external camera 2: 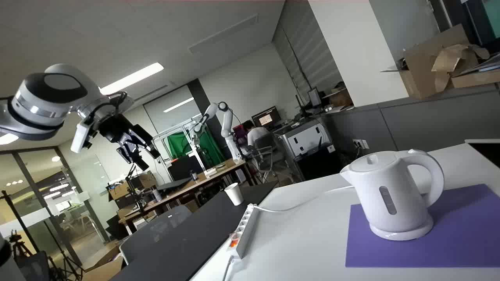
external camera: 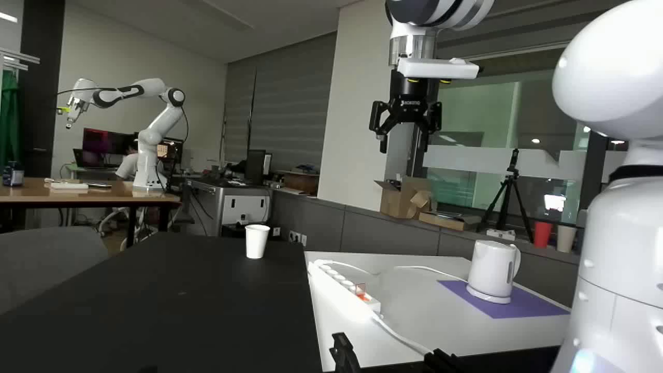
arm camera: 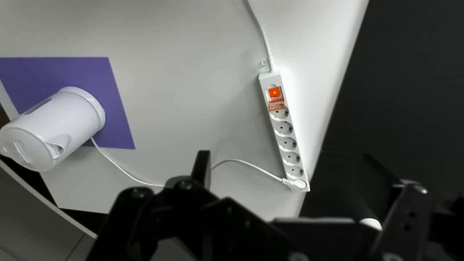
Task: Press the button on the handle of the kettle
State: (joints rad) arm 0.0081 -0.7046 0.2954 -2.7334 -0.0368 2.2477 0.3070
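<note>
In the wrist view, up close, the tool [arm camera: 288, 161] is hanging spread apart. In an exterior view, the white kettle [external camera 2: 386, 195] is standing upright on a purple mat [external camera 2: 465, 230] on the counter [external camera 2: 297, 238]; a power strip [external camera 2: 244, 228] is lying beyond, a white cup [external camera 2: 234, 194] farther back.

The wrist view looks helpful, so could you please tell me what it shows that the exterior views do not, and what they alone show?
Only the wrist view shows the separate pin holes in the power strip.

Only the exterior views show the full loop of the handle on the kettle, a second robot arm and a cardboard box.

All share the kettle on its purple sheet, the power strip, and the claw, standing open.
</note>
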